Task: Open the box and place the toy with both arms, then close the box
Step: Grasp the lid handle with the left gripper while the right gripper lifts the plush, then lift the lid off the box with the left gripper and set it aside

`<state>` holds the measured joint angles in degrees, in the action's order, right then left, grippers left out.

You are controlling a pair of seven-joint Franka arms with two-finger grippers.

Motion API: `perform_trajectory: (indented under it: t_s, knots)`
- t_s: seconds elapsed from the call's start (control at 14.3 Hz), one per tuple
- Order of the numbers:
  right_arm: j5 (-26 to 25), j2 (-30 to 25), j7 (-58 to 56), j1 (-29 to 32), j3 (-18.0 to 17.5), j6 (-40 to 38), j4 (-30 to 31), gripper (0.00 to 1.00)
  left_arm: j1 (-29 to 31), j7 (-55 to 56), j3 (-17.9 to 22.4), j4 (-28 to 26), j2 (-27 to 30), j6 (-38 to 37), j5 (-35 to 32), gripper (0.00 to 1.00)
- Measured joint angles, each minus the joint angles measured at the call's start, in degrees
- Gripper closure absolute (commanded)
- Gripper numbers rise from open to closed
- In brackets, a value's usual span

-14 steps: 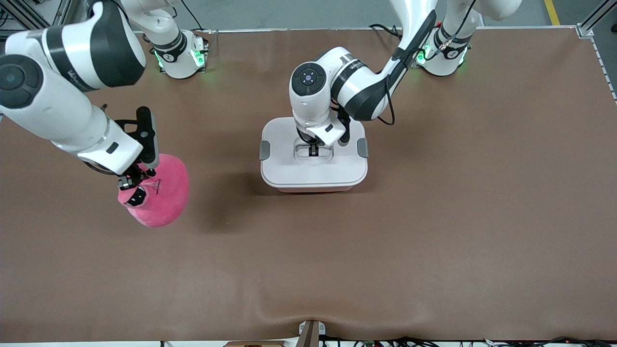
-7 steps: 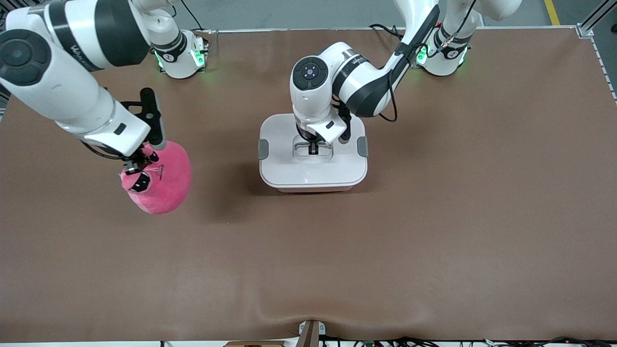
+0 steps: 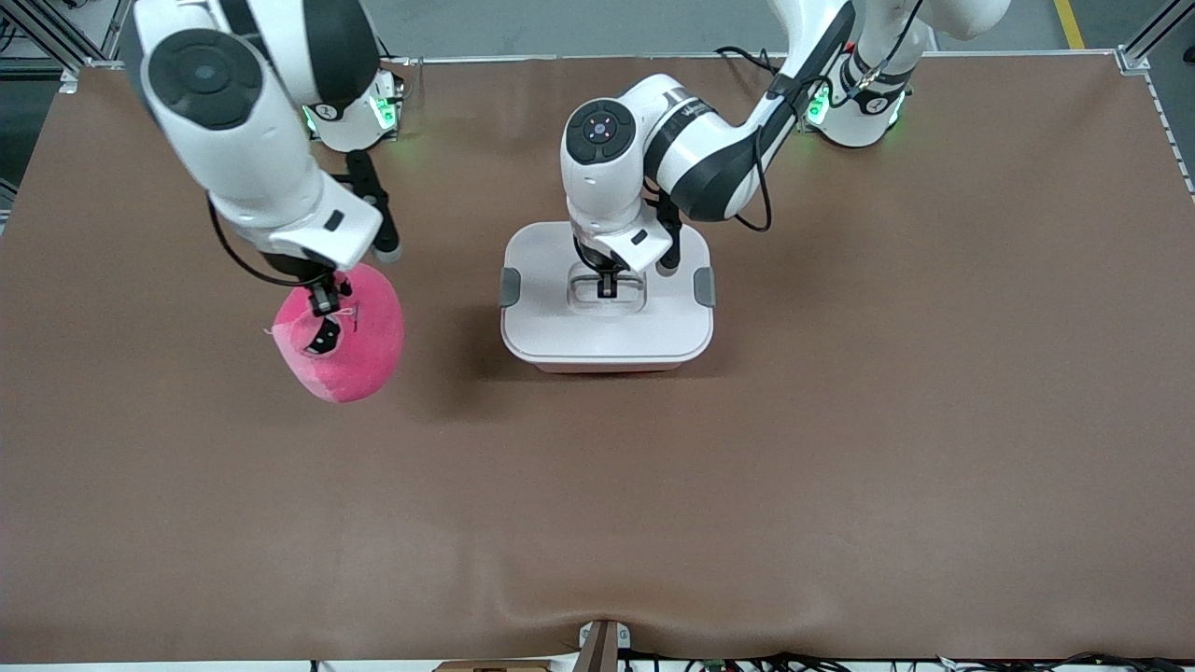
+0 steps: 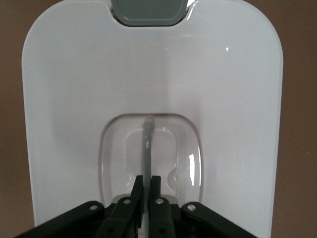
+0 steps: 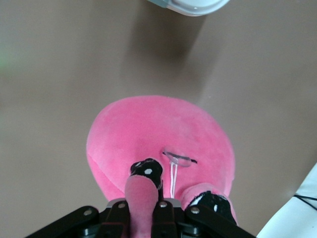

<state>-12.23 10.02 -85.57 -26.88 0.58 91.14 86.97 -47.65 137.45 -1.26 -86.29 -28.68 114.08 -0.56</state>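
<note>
The box (image 3: 653,331), pink with a white lid, stands mid-table with its lid on. My left gripper (image 3: 607,285) is down in the lid's recessed top, shut on the thin grey handle (image 4: 147,144); in the left wrist view the left gripper (image 4: 147,184) pinches that strip. My right gripper (image 3: 324,301) is shut on an ear of the hot-pink toy (image 3: 359,350), which hangs over the table toward the right arm's end, apart from the box. In the right wrist view the right gripper (image 5: 143,210) clamps the ear, with the toy (image 5: 148,129) below it.
Grey clips (image 3: 510,287) (image 3: 703,286) sit on the lid's two short sides; one clip (image 4: 148,12) shows in the left wrist view. A corner of the box (image 5: 190,5) shows in the right wrist view. Brown mat (image 3: 840,448) covers the table.
The right arm has carried the toy toward the box and a little toward the robots' bases. The left gripper stays shut on the lid handle.
</note>
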Motion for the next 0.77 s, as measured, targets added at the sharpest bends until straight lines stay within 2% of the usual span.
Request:
perform_trajectory:
  t_s: [0.42, 0.77]
  knots:
    - [-1.5, -0.7, 1.1, -0.9, 0.7, -0.2, 1.4, 1.00, 0.9, -0.8, 0.7, 0.2, 1.1, -0.1, -0.2, 1.00]
    - [-1.5, -1.2, 1.1, -0.8, 0.9, -0.2, 2.1, 1.00, 3.9, -3.9, 0.8, 0.2, 3.1, -3.3, -0.3, 1.00]
